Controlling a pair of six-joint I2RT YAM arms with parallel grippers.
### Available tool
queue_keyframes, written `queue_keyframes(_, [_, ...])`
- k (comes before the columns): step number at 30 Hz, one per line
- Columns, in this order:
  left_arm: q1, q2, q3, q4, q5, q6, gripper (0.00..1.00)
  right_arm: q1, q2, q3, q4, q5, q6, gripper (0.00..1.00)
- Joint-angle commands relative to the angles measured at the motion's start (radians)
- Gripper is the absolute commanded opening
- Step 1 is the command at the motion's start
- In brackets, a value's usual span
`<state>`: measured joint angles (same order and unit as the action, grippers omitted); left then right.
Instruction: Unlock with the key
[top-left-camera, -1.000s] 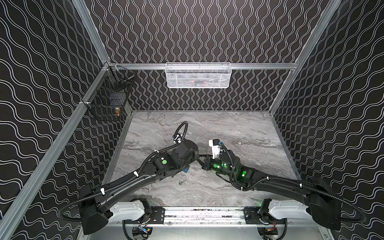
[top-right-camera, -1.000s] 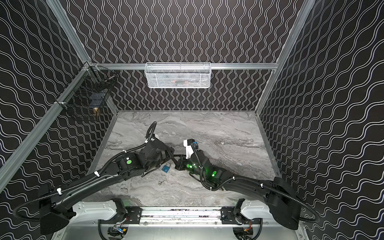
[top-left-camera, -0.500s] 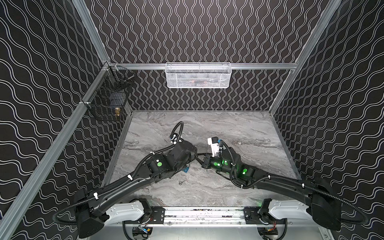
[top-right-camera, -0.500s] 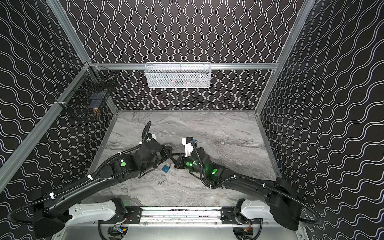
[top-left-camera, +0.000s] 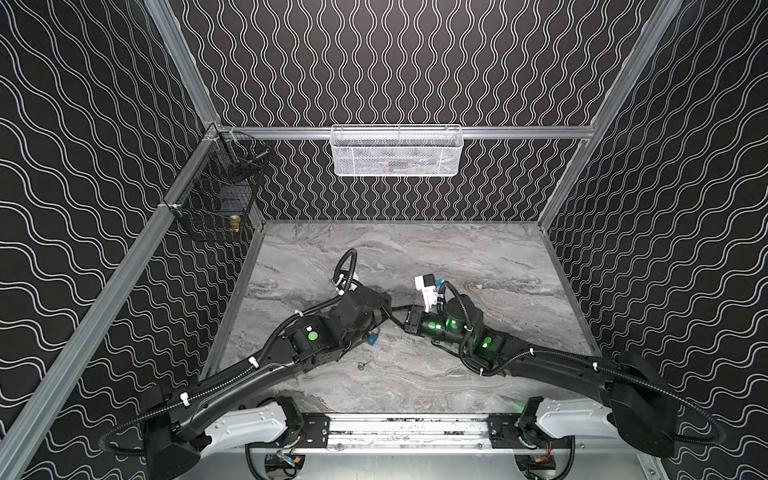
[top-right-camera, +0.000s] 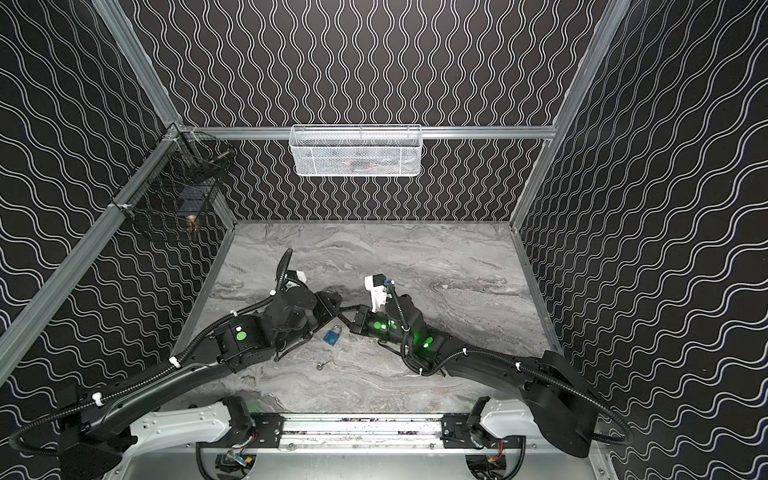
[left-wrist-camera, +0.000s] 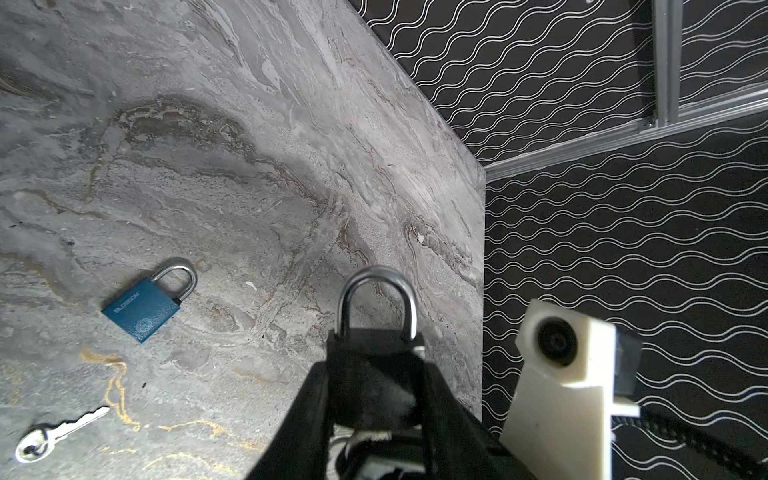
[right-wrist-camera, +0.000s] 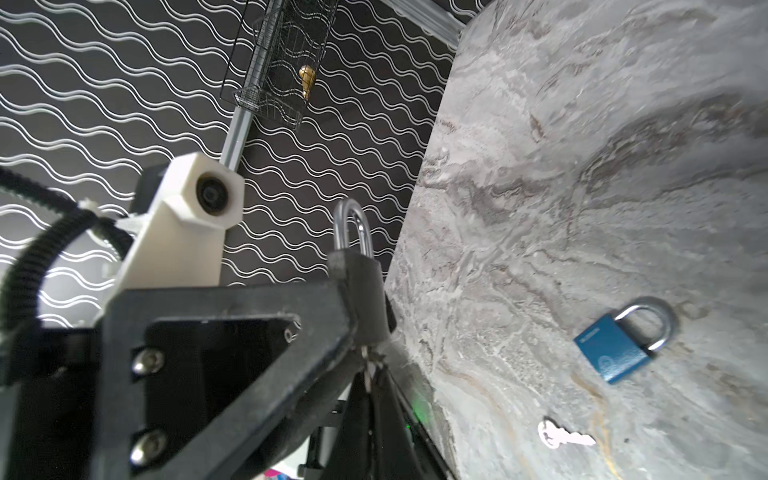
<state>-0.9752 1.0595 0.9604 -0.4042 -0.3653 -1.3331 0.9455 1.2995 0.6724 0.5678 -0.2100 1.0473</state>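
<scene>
A black padlock (left-wrist-camera: 374, 345) with a silver shackle (left-wrist-camera: 376, 291) is held above the table, with my left gripper (left-wrist-camera: 374, 374) shut on its body. In the right wrist view the padlock (right-wrist-camera: 357, 286) sits at the tip of my right gripper (right-wrist-camera: 369, 374), which is shut on a small metal key (right-wrist-camera: 366, 363). The key's blade reaches the underside of the lock body, and how deep it goes is hidden. In both top views the left gripper (top-right-camera: 332, 303) and the right gripper (top-right-camera: 345, 318) meet tip to tip near the table's middle.
A blue padlock (top-right-camera: 332, 334) lies flat on the marble table (top-right-camera: 436, 257) just in front of the grippers, with a loose silver key (top-right-camera: 322, 365) nearer the front edge. A white mesh basket (top-right-camera: 355, 151) hangs on the back wall. A black wire basket (top-right-camera: 174, 195) hangs on the left wall.
Both grippers, still joined at the black padlock, have risen slightly. The left forearm has swung lower and leftward. The blue padlock and loose key have not moved.
</scene>
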Motion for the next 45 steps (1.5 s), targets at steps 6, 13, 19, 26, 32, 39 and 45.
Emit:
queue_keyframes(6, [-0.008, -0.015, -0.003, 0.149, 0.154, -0.058, 0.0, -0.015, 0.039, -0.007, 0.259, -0.059, 0.123, 0.0])
queue_keyframes(13, [-0.009, -0.019, -0.01, 0.186, 0.175, -0.075, 0.0, -0.025, 0.048, -0.032, 0.326, -0.07, 0.167, 0.0])
queue_keyframes(19, [-0.009, -0.014, 0.012, 0.153, 0.155, -0.039, 0.0, -0.025, 0.007, 0.011, 0.159, -0.042, 0.043, 0.0])
queue_keyframes(26, [-0.008, -0.01, 0.023, 0.098, 0.09, 0.037, 0.0, -0.025, -0.02, 0.036, 0.015, 0.005, -0.069, 0.0])
queue_keyframes(32, [-0.007, -0.01, 0.048, 0.044, 0.022, 0.098, 0.0, -0.023, -0.043, 0.048, -0.075, 0.053, -0.145, 0.05])
queue_keyframes(39, [0.008, -0.004, 0.071, 0.008, -0.015, 0.159, 0.0, -0.024, -0.064, 0.059, -0.142, 0.081, -0.204, 0.2])
queue_keyframes(45, [0.02, -0.013, 0.086, -0.015, -0.046, 0.263, 0.0, -0.024, -0.097, 0.074, -0.216, 0.096, -0.248, 0.37])
